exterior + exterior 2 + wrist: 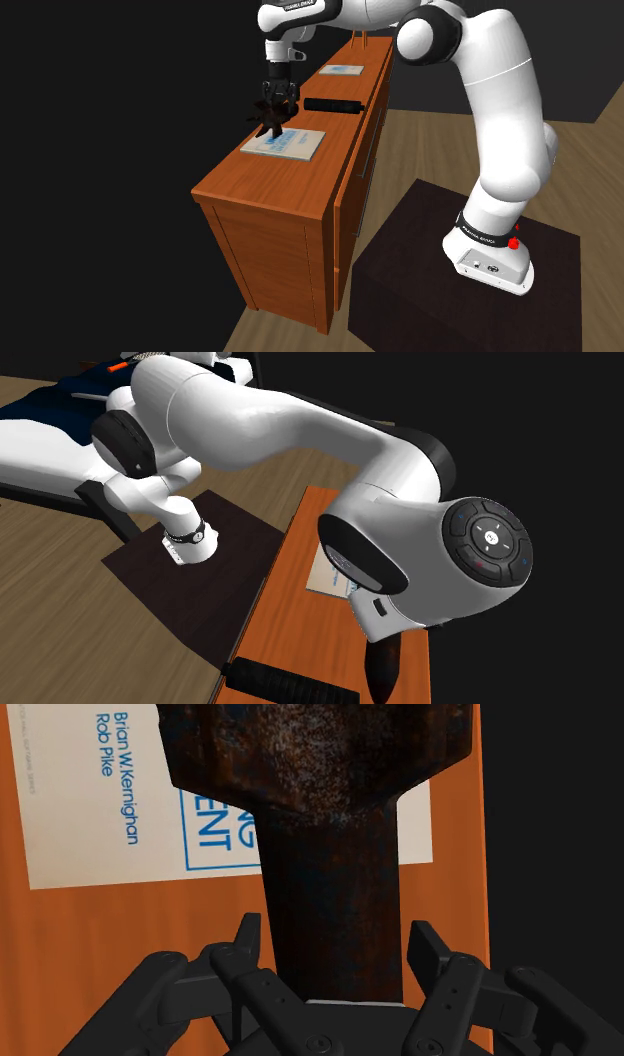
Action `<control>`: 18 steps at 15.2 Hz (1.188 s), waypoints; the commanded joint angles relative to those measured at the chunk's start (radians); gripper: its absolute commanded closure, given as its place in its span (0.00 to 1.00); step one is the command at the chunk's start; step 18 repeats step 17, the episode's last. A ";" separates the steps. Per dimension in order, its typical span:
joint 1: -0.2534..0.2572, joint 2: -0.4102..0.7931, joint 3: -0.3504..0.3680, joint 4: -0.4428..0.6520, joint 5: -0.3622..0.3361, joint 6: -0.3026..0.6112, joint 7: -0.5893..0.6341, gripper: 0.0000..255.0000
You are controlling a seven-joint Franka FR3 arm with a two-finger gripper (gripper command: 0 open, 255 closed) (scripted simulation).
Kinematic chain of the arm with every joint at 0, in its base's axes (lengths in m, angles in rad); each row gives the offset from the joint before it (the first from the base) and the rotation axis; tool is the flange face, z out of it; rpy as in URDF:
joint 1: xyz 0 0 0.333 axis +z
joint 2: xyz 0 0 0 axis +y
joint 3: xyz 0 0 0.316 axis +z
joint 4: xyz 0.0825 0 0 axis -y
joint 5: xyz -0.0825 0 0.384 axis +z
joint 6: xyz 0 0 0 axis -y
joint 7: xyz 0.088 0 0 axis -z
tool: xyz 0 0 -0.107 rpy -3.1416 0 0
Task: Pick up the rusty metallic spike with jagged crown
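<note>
Pinches the rusty spike (pixel 325 824) by its straight stem with the black hand (pixel 335 949), just over the white book (pixel 287 145) toward the near end of the dresser (pixel 260 190). Looks hard, heavy and rough, so not likely to bend or slip. Best held on the stem, away from the jagged crown.

A wooden dresser (pixel 258 186) carries a white book (pixel 302 148) and a second book (pixel 341 70) at its far end. A black cylinder (pixel 332 105) lies between them.
</note>
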 commanded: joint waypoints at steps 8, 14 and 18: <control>-0.004 0.027 0.001 0.136 -0.005 -0.160 0.022 1.00; -0.004 0.062 0.003 0.273 -0.006 -0.262 0.041 1.00; -0.004 0.072 0.004 0.305 -0.006 -0.284 0.046 1.00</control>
